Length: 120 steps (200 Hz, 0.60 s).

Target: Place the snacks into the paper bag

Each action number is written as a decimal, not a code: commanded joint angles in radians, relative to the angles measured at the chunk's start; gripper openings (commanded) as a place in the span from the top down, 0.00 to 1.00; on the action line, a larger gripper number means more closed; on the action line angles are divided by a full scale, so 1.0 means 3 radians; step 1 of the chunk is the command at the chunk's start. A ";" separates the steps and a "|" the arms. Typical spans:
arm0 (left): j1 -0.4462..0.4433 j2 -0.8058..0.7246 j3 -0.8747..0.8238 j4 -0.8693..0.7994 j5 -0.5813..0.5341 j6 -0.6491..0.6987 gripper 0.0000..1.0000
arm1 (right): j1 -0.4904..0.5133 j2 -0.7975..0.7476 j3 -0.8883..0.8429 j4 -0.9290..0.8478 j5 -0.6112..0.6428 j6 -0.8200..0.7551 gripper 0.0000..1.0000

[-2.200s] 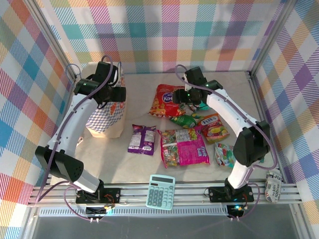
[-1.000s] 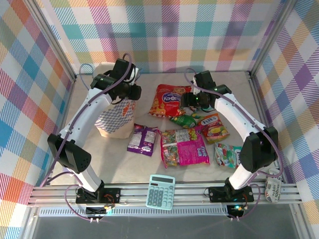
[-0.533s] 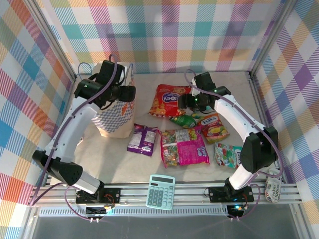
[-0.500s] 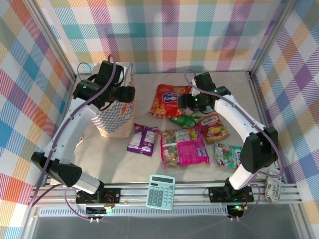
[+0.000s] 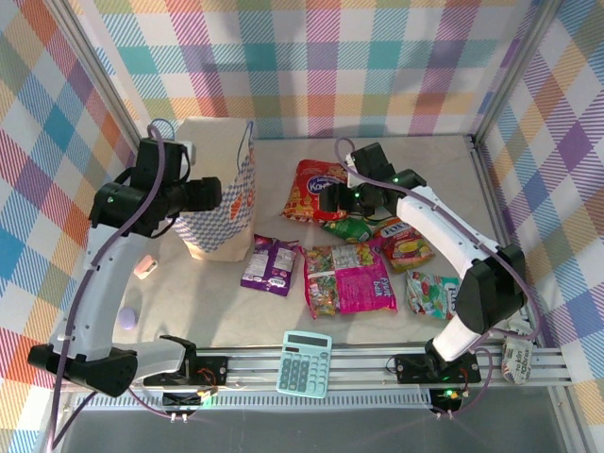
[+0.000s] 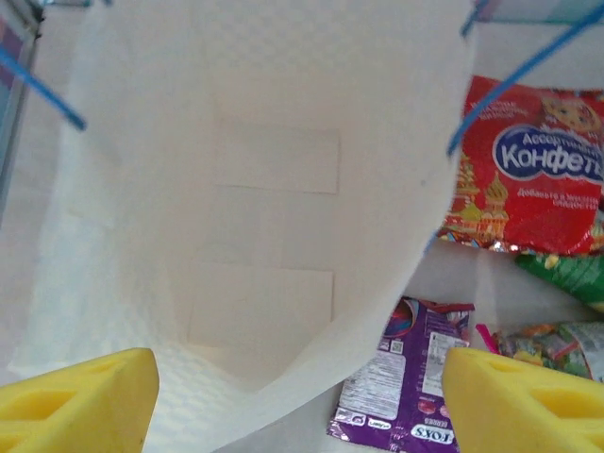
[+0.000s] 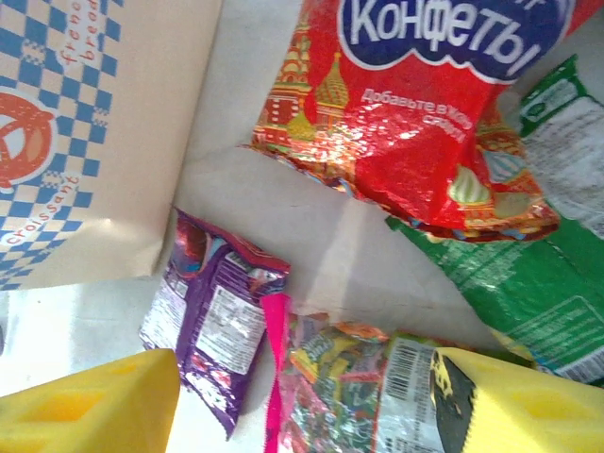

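The paper bag stands upright at the back left with its mouth wide. My left gripper hangs open above that mouth; the left wrist view looks down into the bag's pale inside between the yellow fingertips, with nothing held. The snacks lie to the bag's right: a red packet, a green one, an orange one, a big magenta one, a purple one and a teal one. My right gripper hovers open over the red packet's near edge.
A pale teal calculator lies on the front rail. A small pink object and a purple ball sit left of the bag. A newsprint-patterned object rests at the front right. Plaid walls enclose the table.
My left gripper has opened, let go of the bag's right rim and drawn back to the left. The right gripper has shifted slightly left over the red packet.
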State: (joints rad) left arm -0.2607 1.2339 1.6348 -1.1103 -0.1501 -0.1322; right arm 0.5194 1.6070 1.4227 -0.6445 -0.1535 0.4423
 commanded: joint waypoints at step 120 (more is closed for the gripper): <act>0.0718 0.0096 -0.0309 0.0266 -0.0182 -0.0587 0.18 | 0.0641 0.0306 0.0096 0.0390 -0.0247 0.0484 0.26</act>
State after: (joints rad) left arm -0.0692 1.2556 1.5547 -1.0832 -0.1848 -0.2993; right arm 0.6842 1.6703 1.3914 -0.5465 -0.2043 0.5697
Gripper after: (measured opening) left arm 0.817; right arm 0.739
